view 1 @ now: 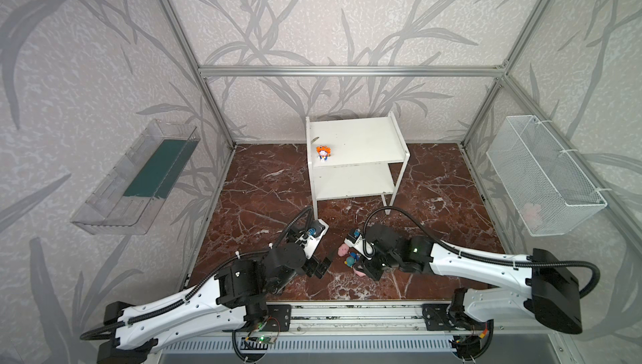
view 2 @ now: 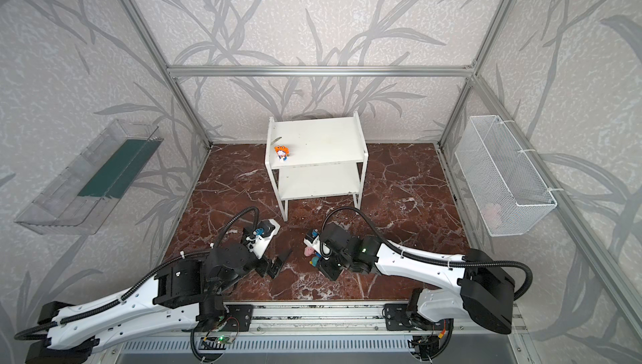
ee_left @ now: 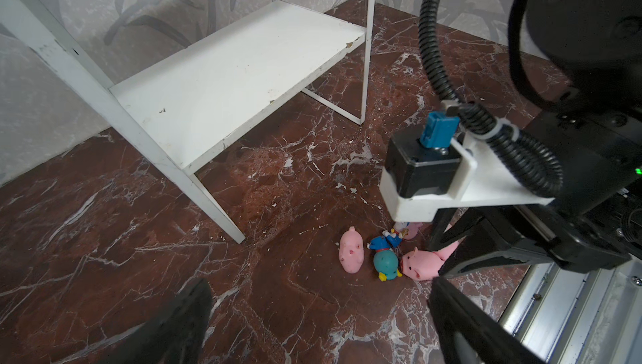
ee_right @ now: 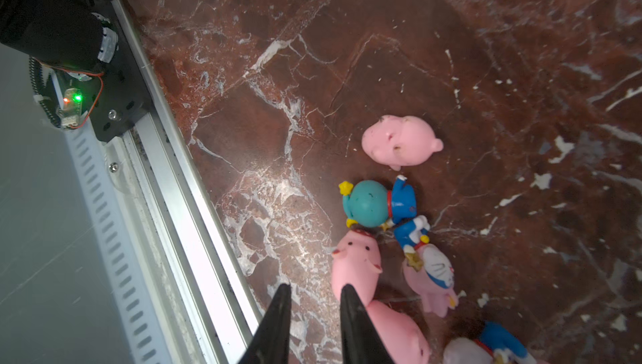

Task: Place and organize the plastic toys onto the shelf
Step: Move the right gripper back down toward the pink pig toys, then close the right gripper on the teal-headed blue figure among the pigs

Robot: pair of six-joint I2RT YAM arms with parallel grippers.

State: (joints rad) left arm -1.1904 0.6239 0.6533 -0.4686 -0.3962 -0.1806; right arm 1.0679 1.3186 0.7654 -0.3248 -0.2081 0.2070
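A clear plastic tray (view 1: 114, 202) with a green base hangs on the left wall. Near the front, the left gripper (view 1: 324, 264) hovers over the red marble floor (view 1: 264, 185), its jaws spread wide and empty. At the far centre stands the white two-tier shelf (view 1: 357, 133). An orange-hooded figurine (view 1: 323, 154) stands upright near the left front corner of its top board.

Most of the other toys in view lie bunched on the floor between the grippers. A pink pig (ee_right: 399, 143) lies slightly apart, a teal-hooded figurine (ee_right: 364, 202) lies on its side, and a second pig (ee_right: 354, 268) touches that one's head. The right gripper (ee_right: 316, 287) sits just beside this second pig. Its jaws are a narrow gap apart, with only floor between them.

A white wire mesh basket (view 1: 545, 174) hangs on the right wall.
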